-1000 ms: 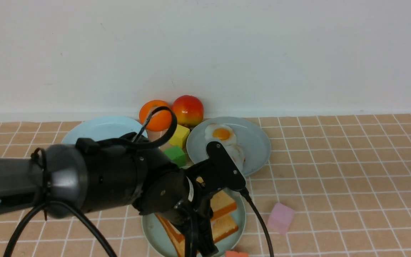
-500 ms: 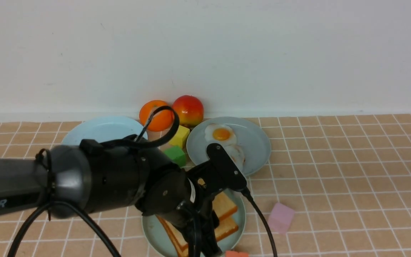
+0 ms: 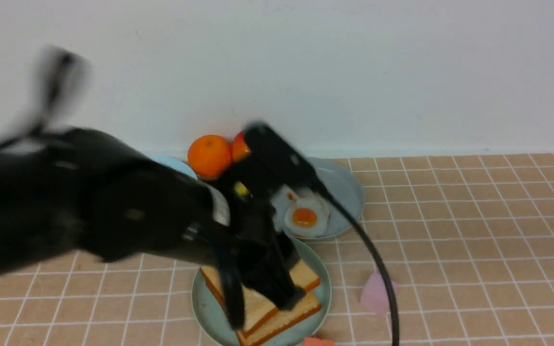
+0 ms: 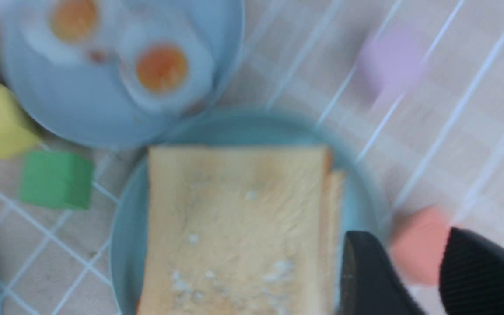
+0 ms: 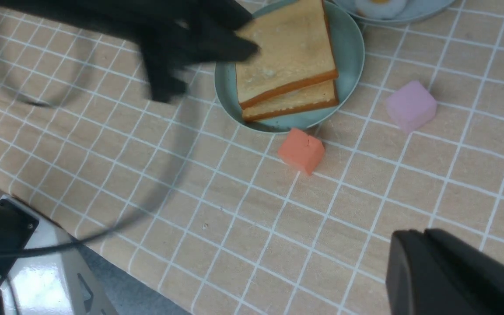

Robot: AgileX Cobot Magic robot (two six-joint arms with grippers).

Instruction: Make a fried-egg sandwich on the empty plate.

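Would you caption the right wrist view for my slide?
Two stacked golden-brown toast slices on a round mint-green plate, coral cube beside it.

Table as I see it, clocked from the toast plate (image 3: 202,303)
Two toasts (image 5: 285,57) lie stacked on it. At 1 o'clock, just beside it, I have the egg plate (image 3: 349,192) with two eggs (image 3: 306,217) on it. The back cubes (image 4: 55,179) sit at 11, with the orange (image 3: 208,154) and apple (image 3: 238,148) behind them. A third plate (image 3: 178,167) lies at 10, the right cube (image 3: 372,293) at 3, and the near cube (image 5: 301,151) at 5 by the rim.

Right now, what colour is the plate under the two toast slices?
Pale mint-green plate, clearest in the right wrist view.
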